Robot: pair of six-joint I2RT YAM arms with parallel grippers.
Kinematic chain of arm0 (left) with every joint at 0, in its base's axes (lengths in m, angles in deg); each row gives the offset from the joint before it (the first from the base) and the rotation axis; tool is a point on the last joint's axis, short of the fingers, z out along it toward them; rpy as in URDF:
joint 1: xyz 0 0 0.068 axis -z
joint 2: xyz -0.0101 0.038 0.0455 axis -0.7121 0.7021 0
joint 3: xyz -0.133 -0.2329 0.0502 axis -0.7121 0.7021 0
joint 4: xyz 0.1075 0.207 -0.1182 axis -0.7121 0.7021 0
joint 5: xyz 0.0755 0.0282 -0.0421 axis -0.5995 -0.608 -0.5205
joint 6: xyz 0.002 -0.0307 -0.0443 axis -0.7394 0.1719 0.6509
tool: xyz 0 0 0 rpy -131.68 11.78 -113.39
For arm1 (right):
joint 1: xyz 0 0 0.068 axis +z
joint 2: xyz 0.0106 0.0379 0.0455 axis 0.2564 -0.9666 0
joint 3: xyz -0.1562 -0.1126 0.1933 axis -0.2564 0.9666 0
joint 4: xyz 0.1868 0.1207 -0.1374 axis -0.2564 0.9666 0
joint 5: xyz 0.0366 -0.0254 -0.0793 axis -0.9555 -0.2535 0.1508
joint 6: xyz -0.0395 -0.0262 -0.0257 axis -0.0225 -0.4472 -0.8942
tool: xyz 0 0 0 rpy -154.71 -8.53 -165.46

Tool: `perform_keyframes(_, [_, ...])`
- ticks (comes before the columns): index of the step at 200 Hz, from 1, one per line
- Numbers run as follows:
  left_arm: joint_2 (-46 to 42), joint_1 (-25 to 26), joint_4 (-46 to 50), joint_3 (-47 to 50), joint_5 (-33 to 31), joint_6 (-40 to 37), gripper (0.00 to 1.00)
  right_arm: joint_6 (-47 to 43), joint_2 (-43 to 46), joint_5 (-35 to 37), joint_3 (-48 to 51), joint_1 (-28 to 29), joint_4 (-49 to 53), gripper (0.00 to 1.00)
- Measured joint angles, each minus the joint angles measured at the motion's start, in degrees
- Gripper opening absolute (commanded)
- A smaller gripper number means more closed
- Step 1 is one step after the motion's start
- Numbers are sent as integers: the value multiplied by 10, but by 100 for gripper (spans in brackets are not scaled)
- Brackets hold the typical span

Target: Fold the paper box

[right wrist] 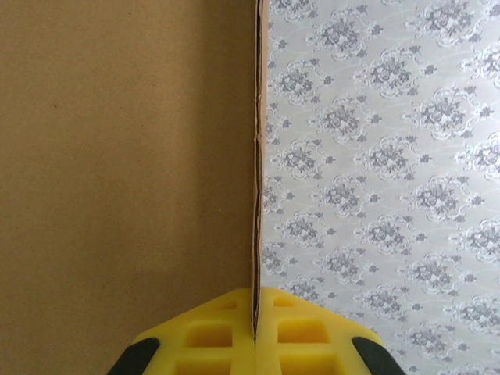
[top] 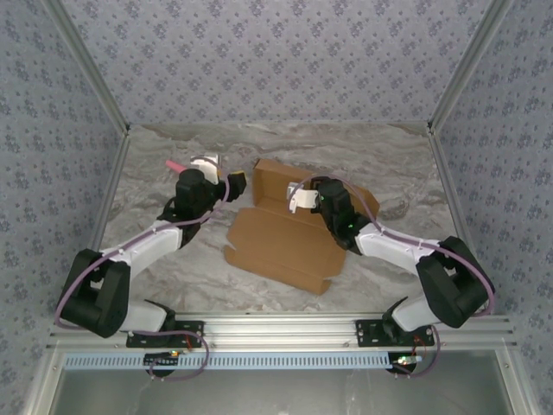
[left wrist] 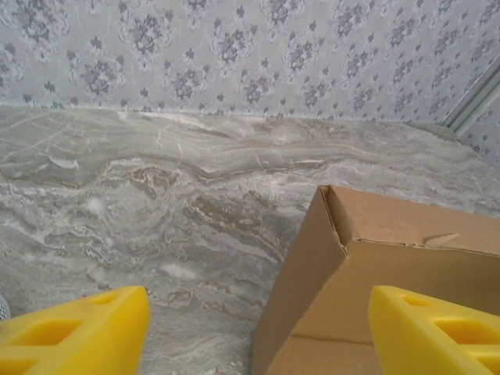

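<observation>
— One wall up so far, I'd say. The paper box (top: 281, 246) lies mid-counter (top: 199, 290) with its big base panel flat, and a long panel at the far side stands raised.
— What's holding it up?
— The right tool (right wrist: 255, 305) is clenched on that panel. The wrist view shows the cardboard edge-on, pinched between the yellow fingers (right wrist: 211, 336).
— And the left?
— The left tool (left wrist: 259, 316) is released, spread wide with nothing between its fingers. It sits just beside the raised panel's left corner, where a side flap bends round.
— How much is left?
— Most of it, by my reckoning. The near flaps lie flat, no tab looks tucked, and the lid isn't closed.
— Any brand or label?
— None I can read. It's plain brown corrugated card on every face shown. A pink stick (top: 174, 163) lies on the counter beyond the left tool, too small to show any marking.
</observation>
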Motion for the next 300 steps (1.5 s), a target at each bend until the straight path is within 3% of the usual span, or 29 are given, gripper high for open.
perform_keyframes(135, [45, -22, 95, -99, 59, 61, 75, -34, -42, -40, -23, -9, -44, 0])
perform_keyframes(168, [44, -22, 79, -76, 78, 29, 74, -34, -43, -40, -23, -9, -45, 0])
perform_keyframes(214, [77, -22, 41, -32, 110, -71, 74, -34, -43, -44, -23, -9, -44, 0])
perform_keyframes(251, [138, -22, 8, -33, 109, -119, 67, -34, -44, -44, -28, -9, -41, 0])
perform_keyframes(300, [180, -22, -34, -48, 112, -145, 50, -36, -44, -44, -30, -9, -39, 0])
